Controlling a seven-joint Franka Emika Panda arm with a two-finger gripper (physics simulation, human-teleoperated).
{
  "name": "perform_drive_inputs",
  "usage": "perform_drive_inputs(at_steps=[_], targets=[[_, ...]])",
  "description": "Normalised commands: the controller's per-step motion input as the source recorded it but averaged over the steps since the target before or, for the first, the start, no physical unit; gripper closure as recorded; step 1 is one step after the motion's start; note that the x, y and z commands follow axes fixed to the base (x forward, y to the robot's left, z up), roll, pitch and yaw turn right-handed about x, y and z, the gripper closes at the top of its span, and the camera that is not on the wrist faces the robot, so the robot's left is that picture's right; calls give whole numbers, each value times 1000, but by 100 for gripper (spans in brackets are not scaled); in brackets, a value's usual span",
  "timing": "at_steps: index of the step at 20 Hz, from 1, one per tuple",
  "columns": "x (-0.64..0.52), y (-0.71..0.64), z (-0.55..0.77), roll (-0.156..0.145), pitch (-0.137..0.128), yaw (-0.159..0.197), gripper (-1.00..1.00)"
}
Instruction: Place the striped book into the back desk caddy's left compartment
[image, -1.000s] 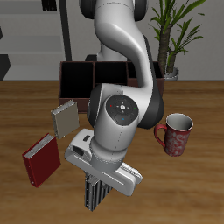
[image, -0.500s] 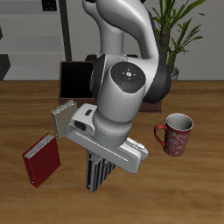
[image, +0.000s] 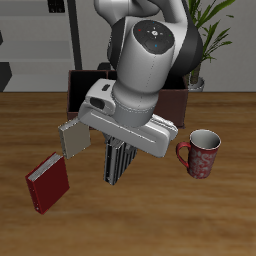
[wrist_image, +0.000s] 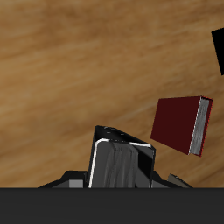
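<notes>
The striped book (image: 115, 161) hangs upright above the table, black with grey-white lengthwise stripes, and my gripper (image: 117, 142) is shut on its top end. In the wrist view the striped book (wrist_image: 121, 164) juts out from between the fingers. The back desk caddy (image: 88, 88), a low dark brown box, stands farther back and is mostly hidden behind the arm. Its left compartment can be partly made out beside the arm.
A red book (image: 47, 182) stands upright near the table's front edge; the red book (wrist_image: 181, 124) also shows in the wrist view. A small beige-grey book (image: 73, 136) lies beside the caddy. A red patterned mug (image: 202, 152) stands on the other side. A potted plant (image: 198, 40) stands behind.
The gripper has risen and moved back toward the caddy with the striped book, which now hangs higher above the table. The other objects have not moved.
</notes>
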Motion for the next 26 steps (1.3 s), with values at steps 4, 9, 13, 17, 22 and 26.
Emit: perform_drive_inputs(at_steps=[4,9,13,17,22,26], targets=[[-416,-30,312,22,-38,46,100],[-609,62,450,25,-64,73,100],[-570,187,250,47,-50,66,100],[-478,102,166,37,-30,41,100],[-447,68,119,24,-26,42,100],[-463,52,63,8,-19,53,100]])
